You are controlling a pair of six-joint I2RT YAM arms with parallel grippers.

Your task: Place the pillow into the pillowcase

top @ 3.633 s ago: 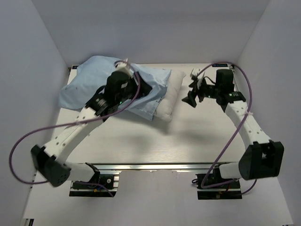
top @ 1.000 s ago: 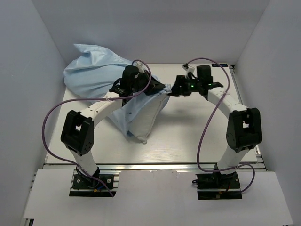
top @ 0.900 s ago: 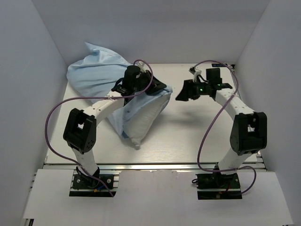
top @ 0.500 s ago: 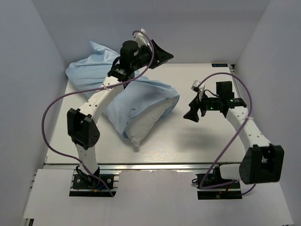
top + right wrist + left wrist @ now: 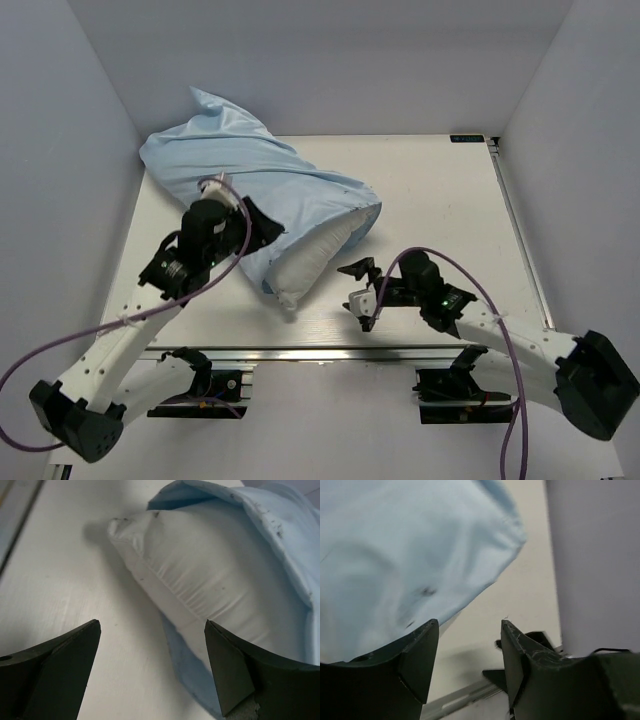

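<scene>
The light-blue pillowcase (image 5: 250, 180) lies across the table's back left, its open mouth facing front right. The off-white pillow (image 5: 312, 258) sits mostly inside it; one end and a pointed corner stick out at the mouth. In the right wrist view the pillow (image 5: 200, 575) bulges out under the pillowcase (image 5: 270, 520) edge. My left gripper (image 5: 262, 232) is open and empty, above the pillowcase's near side; the left wrist view shows the pillowcase (image 5: 405, 555) just beyond its fingers. My right gripper (image 5: 358, 285) is open and empty, above the table right of the pillow's exposed end.
White walls close in the table at the left, back and right. A metal rail (image 5: 330, 352) runs along the front edge. Purple cables loop off both arms. Bare tabletop (image 5: 440, 200) lies to the right of the pillowcase.
Both grippers let go of the pillowcase mouth and drew back toward the front. The left arm dropped from high at the back; the right arm swung low to the front. The pillowcase settled over the pillow.
</scene>
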